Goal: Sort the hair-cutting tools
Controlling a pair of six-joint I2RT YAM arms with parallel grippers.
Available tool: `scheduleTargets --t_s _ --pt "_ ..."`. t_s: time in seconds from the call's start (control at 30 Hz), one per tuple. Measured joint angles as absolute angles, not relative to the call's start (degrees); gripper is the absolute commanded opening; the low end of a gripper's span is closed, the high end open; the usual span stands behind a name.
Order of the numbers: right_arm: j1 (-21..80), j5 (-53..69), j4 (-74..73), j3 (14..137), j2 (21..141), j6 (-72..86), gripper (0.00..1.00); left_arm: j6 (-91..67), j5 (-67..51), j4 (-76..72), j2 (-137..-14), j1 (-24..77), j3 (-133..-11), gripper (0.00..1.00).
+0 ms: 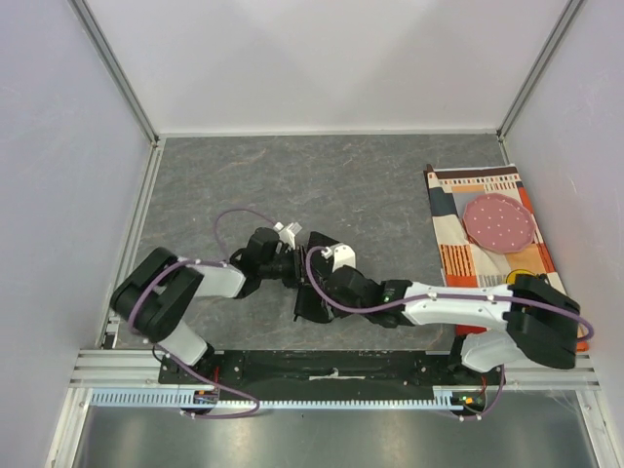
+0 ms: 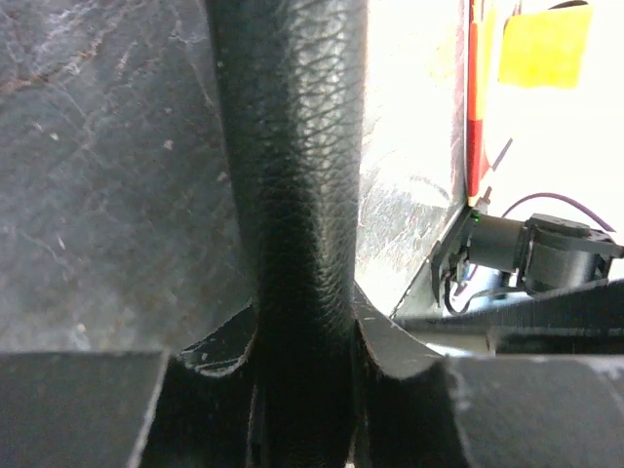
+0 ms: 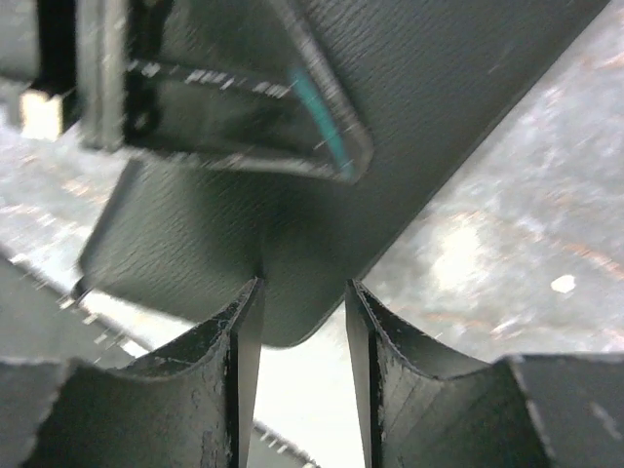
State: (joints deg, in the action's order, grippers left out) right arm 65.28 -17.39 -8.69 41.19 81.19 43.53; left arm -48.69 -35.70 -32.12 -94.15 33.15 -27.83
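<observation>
At the middle of the desk (image 1: pixel 244 175), both arms met over a black pouch (image 1: pixel 312 302). The left end effector (image 2: pixel 302 336) was closed on a fold of its grained, leather-like fabric, which ran straight up between the fingers. The right end effector (image 3: pixel 304 302) was partly open at a rounded corner of the same pouch, under a clear pocket with a teal edge.

The hair-cutting tools themselves did not show in any view. Whether they sat inside the pouch or under the arms could not be told.

Far to the right lay a patterned cloth (image 1: pixel 450 244) with a pink dotted disc (image 1: pixel 497 222) on it, well apart from the pouch.

The pouch looked soft and light, so it would probably sag and fold where nothing held it. The scissors would likely be stiff, thin and slippery, best taken across the closed blades near the pivot. The combs were probably light and flat, best taken along the spine, not by the teeth.
</observation>
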Motion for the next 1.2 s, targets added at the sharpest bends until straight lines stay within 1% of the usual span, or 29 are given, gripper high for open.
scheduleTargets --t_s 0.1,0.27,0.4,0.6,0.83,1.2 --pt "69.2 -16.4 -8.8 39.3 76.1 47.9 0.48 -46.6 -28.1 -21.5 -85.6 36.5 -29.2 0.02" --pt "73.6 -15.4 -7.5 38.4 70.4 54.8 0.48 -44.9 -15.7 -9.4 -74.8 41.1 -33.3 0.02" --pt "76.9 -15.5 -3.6 36.9 69.5 59.9 0.48 -45.0 -7.5 -4.6 -68.5 43.4 -34.7 0.02" --pt "81.3 -19.1 1.0 35.7 68.8 64.4 0.48 -45.8 0.6 1.8 -64.1 44.4 -34.8 0.02" --pt "82.0 -21.6 6.1 35.7 68.4 65.8 0.48 -47.7 5.8 8.0 -61.6 44.5 -35.2 0.02" --pt "82.0 -24.1 10.5 36.7 72.5 66.0 0.47 -49.7 7.5 10.9 -58.7 44.5 -35.8 0.02"
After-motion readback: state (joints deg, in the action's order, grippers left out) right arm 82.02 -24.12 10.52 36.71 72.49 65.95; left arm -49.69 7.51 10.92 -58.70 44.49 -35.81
